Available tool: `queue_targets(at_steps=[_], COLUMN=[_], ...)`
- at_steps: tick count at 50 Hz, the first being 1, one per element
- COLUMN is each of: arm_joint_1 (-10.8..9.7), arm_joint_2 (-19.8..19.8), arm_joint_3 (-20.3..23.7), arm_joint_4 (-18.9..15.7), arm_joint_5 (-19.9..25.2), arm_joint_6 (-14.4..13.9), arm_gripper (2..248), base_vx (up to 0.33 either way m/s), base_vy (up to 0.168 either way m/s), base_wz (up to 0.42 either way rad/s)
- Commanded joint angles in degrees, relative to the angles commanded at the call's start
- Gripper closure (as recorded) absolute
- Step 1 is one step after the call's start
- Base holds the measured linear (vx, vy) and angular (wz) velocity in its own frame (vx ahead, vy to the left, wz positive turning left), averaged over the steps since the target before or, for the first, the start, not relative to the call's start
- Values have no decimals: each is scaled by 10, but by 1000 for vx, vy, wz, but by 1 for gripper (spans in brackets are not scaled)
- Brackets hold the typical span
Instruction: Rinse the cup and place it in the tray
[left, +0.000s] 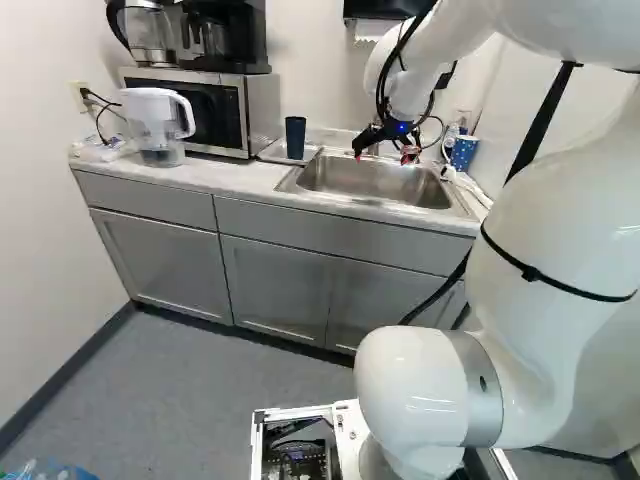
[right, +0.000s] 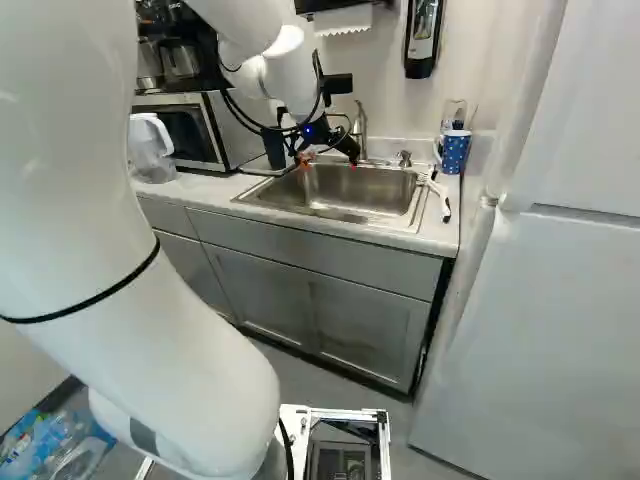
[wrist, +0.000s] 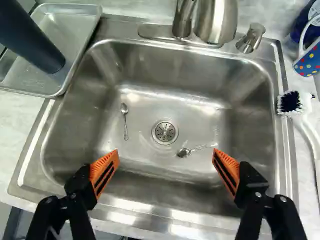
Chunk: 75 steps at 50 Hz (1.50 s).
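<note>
The gripper (left: 384, 154) hangs over the sink (left: 440, 200) in the left base view. Seen from the wrist, the gripper (wrist: 166, 154) has its two orange-padded fingers wide apart, with nothing held between them. A tall dark blue cup (wrist: 30, 37) stands in the metal tray (wrist: 75, 75), on the counter beside the sink and apart from the gripper; the same cup (left: 295, 137) shows left of the sink in the left base view. Behind the sink rises the faucet (wrist: 215, 22), with its lever (wrist: 251, 38) beside it.
Two spoons (wrist: 125, 120) (wrist: 186, 151) lie in the basin near the drain (wrist: 165, 131). A brush (wrist: 295, 104) and a dotted blue mug (right: 455, 152) are at the sink's far side from the tray. A microwave (left: 220, 108) and a water pitcher (left: 157, 125) stand on the counter.
</note>
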Motion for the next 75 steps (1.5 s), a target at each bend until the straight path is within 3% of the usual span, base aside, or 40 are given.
queue_targets(at_steps=[75], arm_joint_1=[0], arm_joint_2=[0], arm_joint_3=[0], arm_joint_4=[0], arm_joint_5=[0], arm_joint_6=[0], arm_gripper=[3], base_vx=[-98], base_vy=[50], base_wz=[-35])
